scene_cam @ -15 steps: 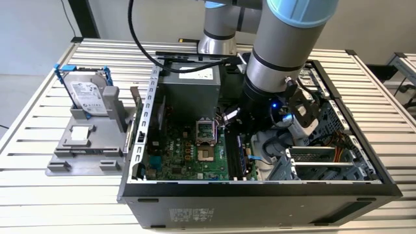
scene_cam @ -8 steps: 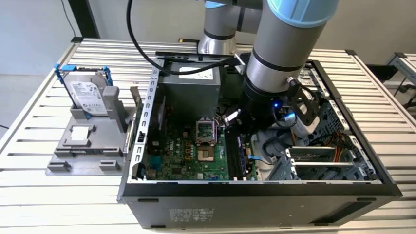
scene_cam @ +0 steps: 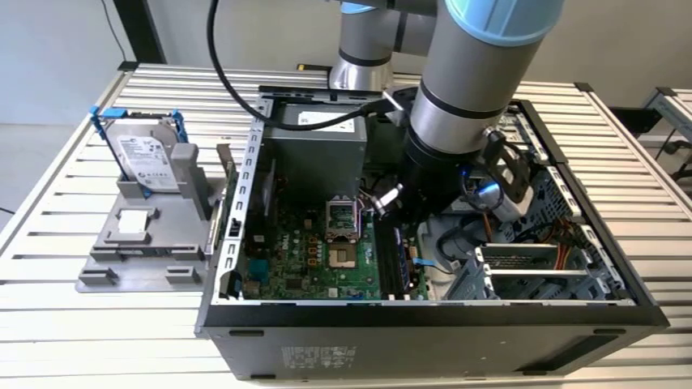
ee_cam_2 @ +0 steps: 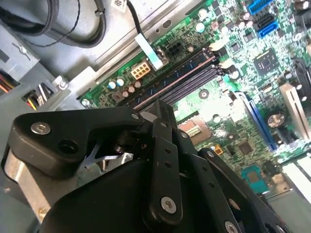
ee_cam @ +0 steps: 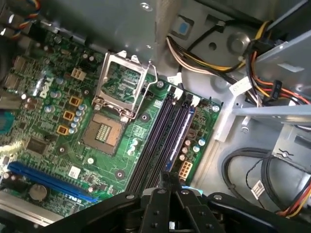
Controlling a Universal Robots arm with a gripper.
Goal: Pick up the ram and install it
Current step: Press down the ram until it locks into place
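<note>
The ram [ee_cam: 178,132] is a long dark stick standing in one of the black memory slots [ee_cam: 154,141] on the green motherboard [ee_cam: 53,121], in the slot nearer the case's cable side. In the second wrist view the ram [ee_cam_2: 175,77] lies in the same row of slots. My gripper [ee_cam: 168,180] hovers over one end of that slot row with its black fingers pressed together and nothing visible between them. The second wrist view shows the gripper [ee_cam_2: 163,109] just above the slots. In the exterior view the arm reaches down into the open computer case [scene_cam: 216,267].
A silver hard drive in a blue frame [scene_cam: 146,154] stands on a grey holder outside the case, on the exterior view's left. Inside are the open CPU socket [ee_cam: 104,131], the power supply [scene_cam: 313,146] and bundles of cables [ee_cam: 272,82] beside the slots.
</note>
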